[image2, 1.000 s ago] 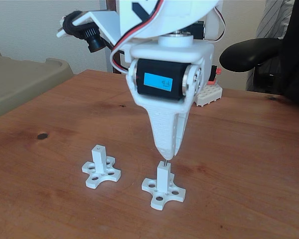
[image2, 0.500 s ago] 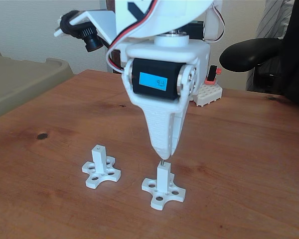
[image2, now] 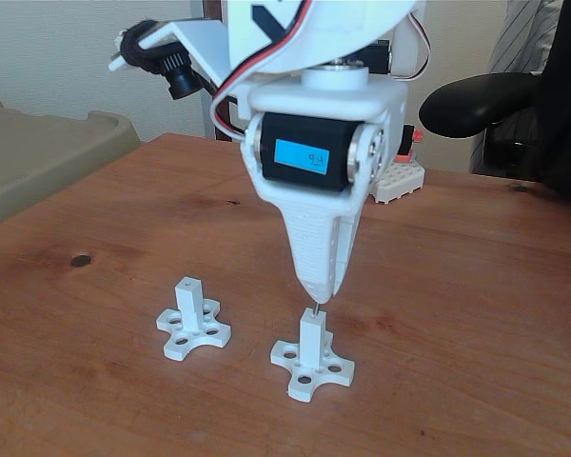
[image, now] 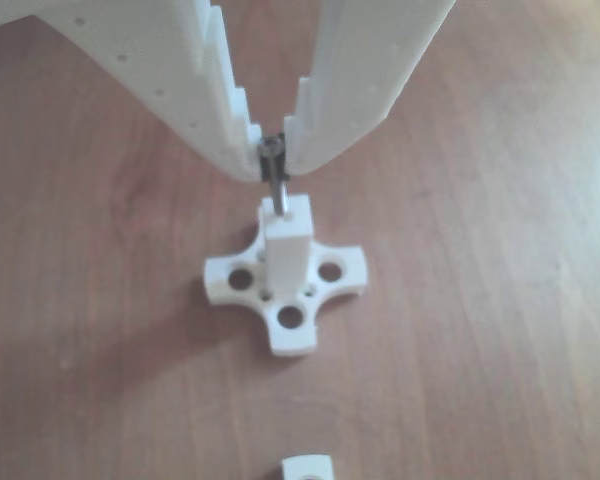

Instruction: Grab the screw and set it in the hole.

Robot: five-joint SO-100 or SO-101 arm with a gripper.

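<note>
My white gripper (image: 272, 160) (image2: 319, 295) points straight down, shut on the thin dark screw (image: 273, 185) (image2: 316, 307). The screw hangs upright from the fingertips, and its lower end meets the top face of a white post (image: 285, 260) (image2: 311, 338) with a cross-shaped base. The hole in that top face is hidden by the screw tip. I cannot tell how deep the screw sits. A second white post (image2: 189, 303) stands to the left in the fixed view, apart from the gripper.
Brown wooden table (image2: 476, 314). A beige bin (image2: 38, 152) sits at the far left, a white block (image2: 395, 181) behind the arm, and a dark chair (image2: 514, 105) at the back right. The other view's bottom edge cuts off another white piece (image: 308, 467).
The arm shifted slightly to the left half a second ago and is back to the right now. The gripper stays shut on the screw over the post.
</note>
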